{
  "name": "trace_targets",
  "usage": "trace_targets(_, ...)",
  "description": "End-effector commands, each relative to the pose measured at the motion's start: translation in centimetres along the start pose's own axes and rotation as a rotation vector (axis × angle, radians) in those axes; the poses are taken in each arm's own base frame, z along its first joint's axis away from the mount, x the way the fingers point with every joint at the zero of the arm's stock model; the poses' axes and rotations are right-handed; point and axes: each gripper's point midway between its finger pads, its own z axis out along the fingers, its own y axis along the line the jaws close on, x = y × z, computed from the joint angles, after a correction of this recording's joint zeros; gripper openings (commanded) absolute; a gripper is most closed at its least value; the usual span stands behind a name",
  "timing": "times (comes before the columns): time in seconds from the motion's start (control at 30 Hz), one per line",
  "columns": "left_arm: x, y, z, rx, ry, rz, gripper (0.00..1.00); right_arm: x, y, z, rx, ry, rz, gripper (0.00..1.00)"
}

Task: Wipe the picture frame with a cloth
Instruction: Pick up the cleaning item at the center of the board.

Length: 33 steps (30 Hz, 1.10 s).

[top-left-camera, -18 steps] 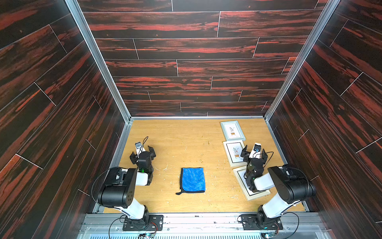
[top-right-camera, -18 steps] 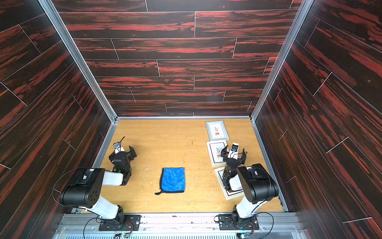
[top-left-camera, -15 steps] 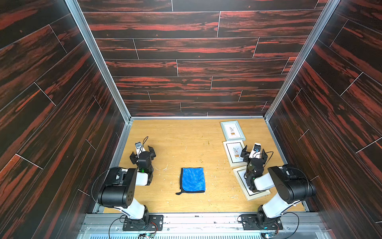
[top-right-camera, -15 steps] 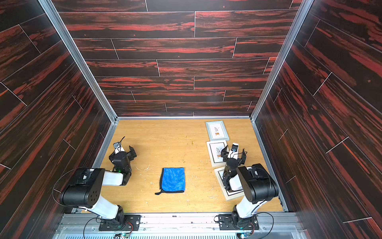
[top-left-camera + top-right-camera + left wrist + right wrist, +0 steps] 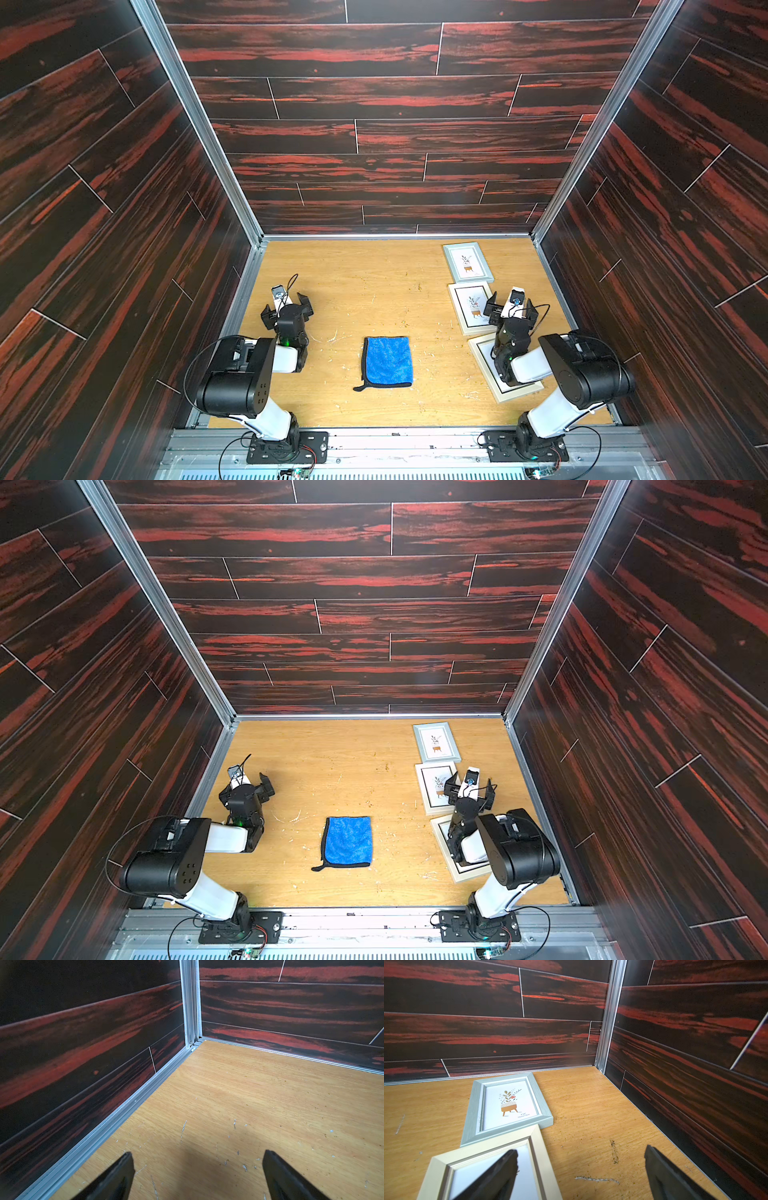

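My left gripper (image 5: 197,1153) hangs spread wide over bare worktop (image 5: 249,1095) near the left edge, with nothing between the jaws. My right gripper (image 5: 581,1149) is spread just as wide by the right edge, also holding nothing; one finger (image 5: 500,1176) shows in front of the cream frame (image 5: 538,1147).

In both top views the cloth (image 5: 388,360) (image 5: 348,840) lies flat mid-worktop, toward the near edge and well apart from both grippers (its black loop trails off its near left corner).

Three frames lie in a row along the right edge. The grey frame (image 5: 506,1105) is nearest the far right corner, with the cream frame just beside it. The third frame (image 5: 517,391) sits askew, partly under my right arm.
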Motion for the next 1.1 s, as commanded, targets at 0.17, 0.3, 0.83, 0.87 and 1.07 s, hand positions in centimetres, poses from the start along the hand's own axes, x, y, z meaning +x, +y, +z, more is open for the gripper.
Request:
trace_targets(0.17, -1.1, -0.7, -1.6, 0.081, -0.065, 0.011, 1.0, -1.0, -0.8, -0.9, 0.008, -0.054, 0.037, 0.98)
trace_targets(0.3, -3.5, -1.4, -3.7, 0.101, -0.117, 0.06, 1.0, -2.8, -0.3, -2.7, -0.023, -0.13, 0.007, 0.98)
trace_targets(0.83, -8.1, -2.1, -10.0, 0.116, 0.225, -0.354, 1.0, -12.9, 14.7, -6.8, -0.471, 0.119, -0.022, 0.98)
trace_targets(0.87, -7.6, -2.2, -10.2, 0.134, 0.239, -0.369, 1.0, -13.3, 15.1, -6.9, -0.493, 0.154, -0.012, 0.98)
trace_targets(1.07, -5.7, -1.1, -11.3, 0.121, 0.273, -0.412, 1.0, -11.6, 12.2, -4.7, -0.388, 0.385, 0.139, 0.98)
